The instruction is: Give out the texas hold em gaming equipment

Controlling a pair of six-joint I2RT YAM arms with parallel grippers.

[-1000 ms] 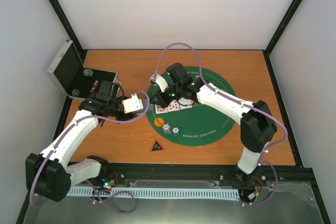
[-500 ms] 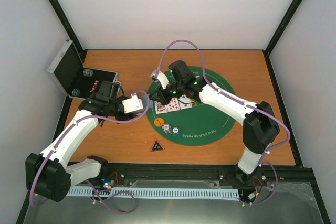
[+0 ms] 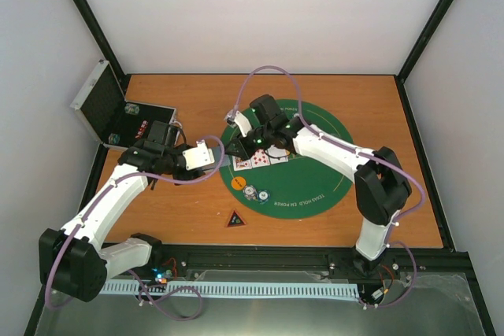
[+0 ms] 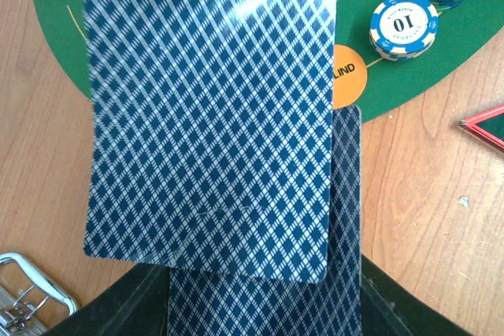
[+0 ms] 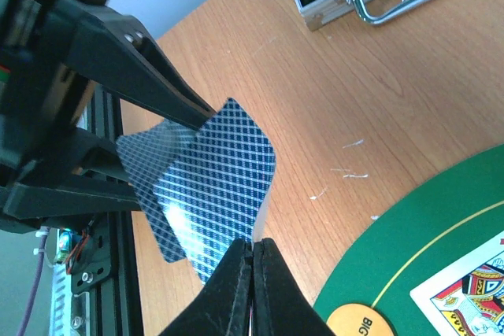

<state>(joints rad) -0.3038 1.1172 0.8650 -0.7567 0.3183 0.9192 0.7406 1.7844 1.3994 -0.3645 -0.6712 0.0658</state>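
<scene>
A: How is the light from overhead?
B: Bright and even. The arms [image 3: 110, 202] throw only soft, faint shadows on the table [image 3: 197, 218].
A: And the left wrist view?
B: A white glare streak crosses the top of the card backs [image 4: 213, 116], which look slightly soft, while the chip [image 4: 404, 25] marked 10 is crisp.
A: Right wrist?
B: A small sheen low on the card backs; the near fingers [image 5: 236, 297] are dark and blurred

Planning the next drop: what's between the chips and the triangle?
Nothing: from chips to triangle, only mat edge and bare wood, per the top view.
</scene>
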